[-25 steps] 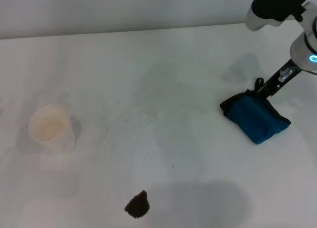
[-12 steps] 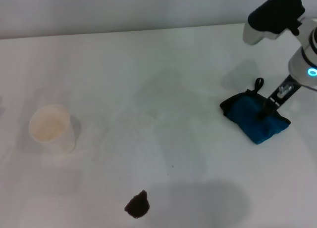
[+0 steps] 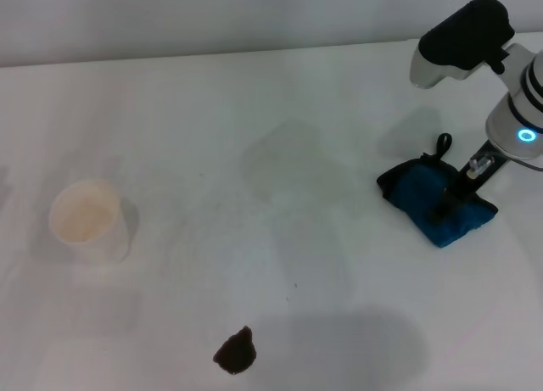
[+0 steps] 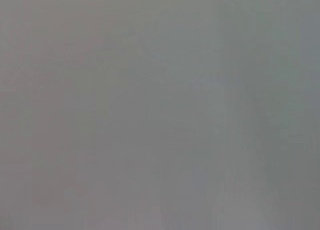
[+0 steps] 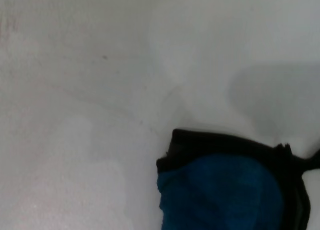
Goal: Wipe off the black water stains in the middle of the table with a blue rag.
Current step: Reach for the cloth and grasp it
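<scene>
Here, the right pincer [image 3: 450, 200] presses onto the folded teal-blue cloth rag [image 3: 428, 206] near the white counter's [image 3: 280, 136] right edge, its grip impossible to tell; the glossy dark blotch of stain [image 3: 235, 352] lies well apart, toward the near edge.

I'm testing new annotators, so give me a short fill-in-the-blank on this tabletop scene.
1. The right end effector is down on the ____ rag.
2. The black water stain lies near the table's ____ edge.
3. The white cup stands on the robot's ____ side.

Missing words: blue; near; left
</scene>
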### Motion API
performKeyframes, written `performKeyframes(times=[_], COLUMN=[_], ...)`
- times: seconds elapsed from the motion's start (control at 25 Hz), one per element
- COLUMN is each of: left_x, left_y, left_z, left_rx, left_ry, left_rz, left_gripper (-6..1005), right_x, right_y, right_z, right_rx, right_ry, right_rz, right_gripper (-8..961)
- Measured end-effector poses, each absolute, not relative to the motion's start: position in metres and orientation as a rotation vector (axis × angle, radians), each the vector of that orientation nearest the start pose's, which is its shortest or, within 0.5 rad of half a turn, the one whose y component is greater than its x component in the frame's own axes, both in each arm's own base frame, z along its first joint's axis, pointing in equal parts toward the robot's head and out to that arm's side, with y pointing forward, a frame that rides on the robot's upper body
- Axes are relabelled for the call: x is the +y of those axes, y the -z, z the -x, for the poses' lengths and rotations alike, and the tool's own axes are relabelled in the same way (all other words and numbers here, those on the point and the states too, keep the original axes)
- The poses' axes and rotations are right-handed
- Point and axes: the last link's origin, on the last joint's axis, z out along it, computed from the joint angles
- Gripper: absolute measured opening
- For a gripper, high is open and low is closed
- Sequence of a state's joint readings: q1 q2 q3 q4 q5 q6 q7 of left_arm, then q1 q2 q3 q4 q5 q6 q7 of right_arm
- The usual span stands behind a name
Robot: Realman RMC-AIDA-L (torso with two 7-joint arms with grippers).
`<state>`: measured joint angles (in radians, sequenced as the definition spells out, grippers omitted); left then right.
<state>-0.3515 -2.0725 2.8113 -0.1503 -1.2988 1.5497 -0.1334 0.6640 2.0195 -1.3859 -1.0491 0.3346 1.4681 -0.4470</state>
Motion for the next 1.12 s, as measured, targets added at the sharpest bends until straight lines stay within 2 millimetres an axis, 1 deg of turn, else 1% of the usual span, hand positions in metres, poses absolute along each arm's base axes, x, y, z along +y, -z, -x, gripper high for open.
performKeyframes(times=[0.16, 0.36, 0.4, 0.56, 0.68, 0.92, 1.12], left_x=[0.274, 0.275, 0.275, 0.275, 0.275, 0.275, 0.275], left_y=[-0.047, -0.047, -0.047, -0.047, -0.047, -0.047, -0.048], left_z=[0.36, 0.36, 0.36, 0.36, 0.361, 0.362, 0.362], left_rx=[-0.177, -0.177, -0.177, -0.177, -0.179, -0.184, -0.183], left_ry=[0.601, 0.601, 0.601, 0.601, 0.596, 0.589, 0.588], left_rz=[1.569, 1.569, 1.569, 1.569, 1.569, 1.57, 1.569], left_gripper=[876, 877, 877, 876, 876, 877, 877], right_x=[0.369, 0.369, 0.37, 0.371, 0.372, 0.374, 0.375], right_y=[-0.007, 0.0, 0.004, 0.006, 0.007, 0.006, 0.004], right_z=[-0.255, -0.26, -0.26, -0.259, -0.257, -0.256, -0.256], right_rx=[1.156, 1.172, 1.161, 1.148, 1.144, 1.142, 1.143], right_ry=[0.812, 0.855, 0.874, 0.889, 0.89, 0.886, 0.89], right_rz=[2.289, 2.292, 2.296, 2.3, 2.303, 2.301, 2.3], right_gripper=[860, 674, 665, 630, 604, 520, 376])
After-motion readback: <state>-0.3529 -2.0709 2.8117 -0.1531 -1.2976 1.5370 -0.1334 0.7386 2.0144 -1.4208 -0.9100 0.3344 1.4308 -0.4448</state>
